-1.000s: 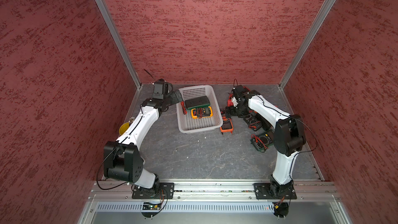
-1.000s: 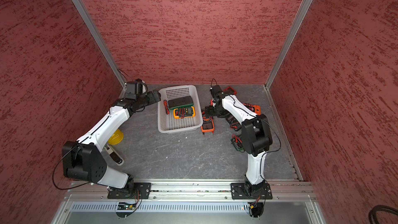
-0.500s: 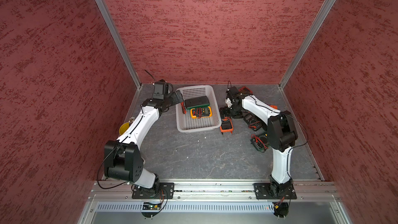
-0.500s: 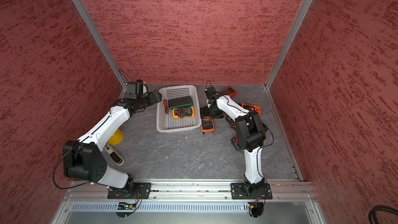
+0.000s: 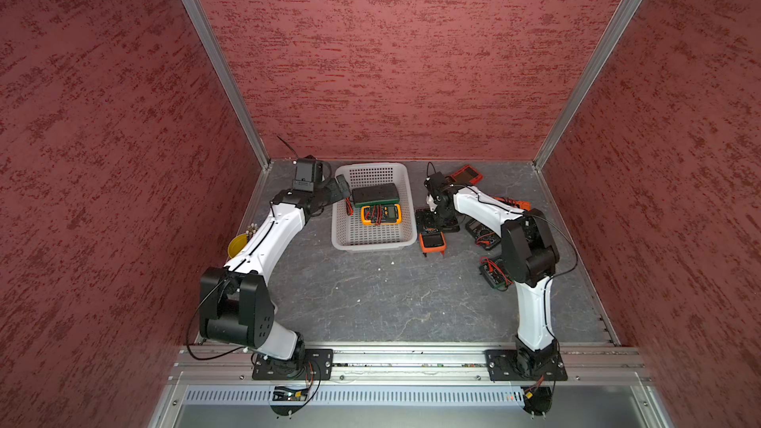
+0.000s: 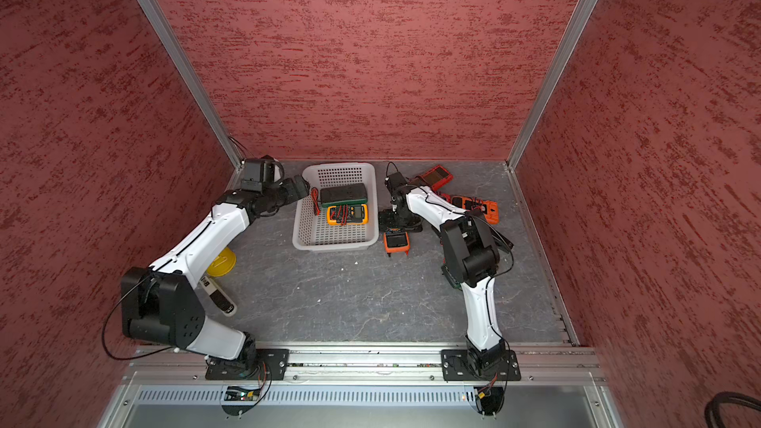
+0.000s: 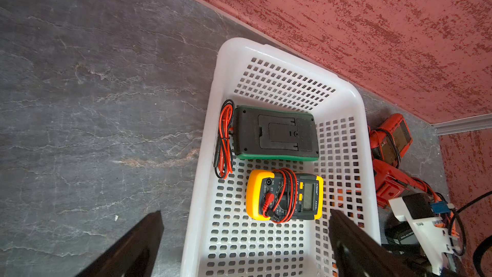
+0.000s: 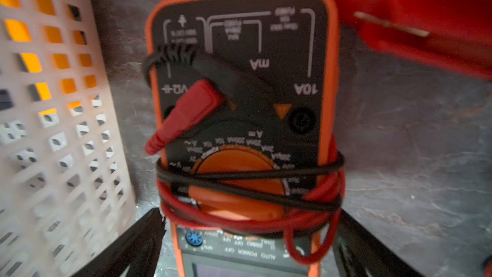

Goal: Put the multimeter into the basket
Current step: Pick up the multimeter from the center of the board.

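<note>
Multimeter (image 5: pixel 431 240), orange case, black face, red and black leads wound round the dial. It is lying flat on the grey surface (image 5: pixel 370 302), right of centre in both top views. It is outside the basket (image 5: pixel 372 242), just beside the basket's right wall, not yet in it.

The case is being straddled by the right hand (image 8: pixel 251 213). Its fingers (image 8: pixel 138 243) are being carried spread wide, one at each long side, at the bottom of the wrist frame. Nothing is being gripped. The frame is blurred, so contact cannot be told.

White perforated basket, mid-frame, toward the back wall. Three things are being contained:
- a green-edged meter (image 7: pixel 277 134), face down
- a yellow meter (image 7: pixel 285 195) just beside it
- a loose lead bundle (image 7: pixel 225 139) along the left wall

Left hand (image 5: pixel 341 187) is being held open and empty at the basket's upper-left rim in the top views. In its wrist view one finger is being shown over bare surface, the other over the basket's right wall.

Further right, a red meter (image 5: pixel 465 174) and another orange meter (image 6: pixel 477 207) are lying near the back. A yellow cup (image 6: pixel 222 261) is being partly covered by the left arm, left of frame.
</note>
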`<control>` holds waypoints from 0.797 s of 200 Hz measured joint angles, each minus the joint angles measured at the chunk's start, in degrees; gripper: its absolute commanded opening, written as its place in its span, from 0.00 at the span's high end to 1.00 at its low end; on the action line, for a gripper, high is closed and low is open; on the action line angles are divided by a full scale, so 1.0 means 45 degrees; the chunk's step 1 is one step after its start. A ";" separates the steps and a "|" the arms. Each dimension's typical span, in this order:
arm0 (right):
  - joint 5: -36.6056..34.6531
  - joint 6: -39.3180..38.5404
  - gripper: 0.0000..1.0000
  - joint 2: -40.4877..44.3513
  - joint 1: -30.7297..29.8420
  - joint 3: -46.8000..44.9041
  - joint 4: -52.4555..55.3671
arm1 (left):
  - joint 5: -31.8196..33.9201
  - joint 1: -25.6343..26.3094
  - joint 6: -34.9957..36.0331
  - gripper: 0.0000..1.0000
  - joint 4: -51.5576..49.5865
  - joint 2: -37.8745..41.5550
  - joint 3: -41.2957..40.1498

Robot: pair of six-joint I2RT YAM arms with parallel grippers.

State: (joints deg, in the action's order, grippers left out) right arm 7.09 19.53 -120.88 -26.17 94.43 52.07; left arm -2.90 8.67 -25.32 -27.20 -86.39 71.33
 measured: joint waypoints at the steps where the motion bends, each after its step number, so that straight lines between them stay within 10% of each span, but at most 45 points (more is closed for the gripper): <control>1: -0.0024 0.0000 0.01 -0.0010 0.0000 -0.0005 0.0000 | 0.0000 0.0000 0.0000 0.00 0.0000 0.0000 0.0000; 54: -0.0782 -0.0029 0.11 -0.0267 -0.0126 -0.0525 -0.0267 | 0.0000 -0.0005 -0.0238 0.00 -0.0058 -0.0092 0.0000; 131: -0.1579 -0.1171 1.00 0.0272 -0.0146 -0.0947 -0.0879 | -0.0058 -0.0291 -0.0889 0.00 -0.0136 -0.0126 -0.0024; 159: -0.2069 -0.1545 1.00 0.1379 -0.0146 -0.1025 -0.0976 | -0.0107 -0.0423 -0.1175 0.00 -0.0272 0.0010 -0.0219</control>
State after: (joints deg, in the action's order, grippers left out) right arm -2.22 12.58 -114.67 -26.83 89.82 47.68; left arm -3.38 6.76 -30.61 -28.42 -86.35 70.35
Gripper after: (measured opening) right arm 0.890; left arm 0.996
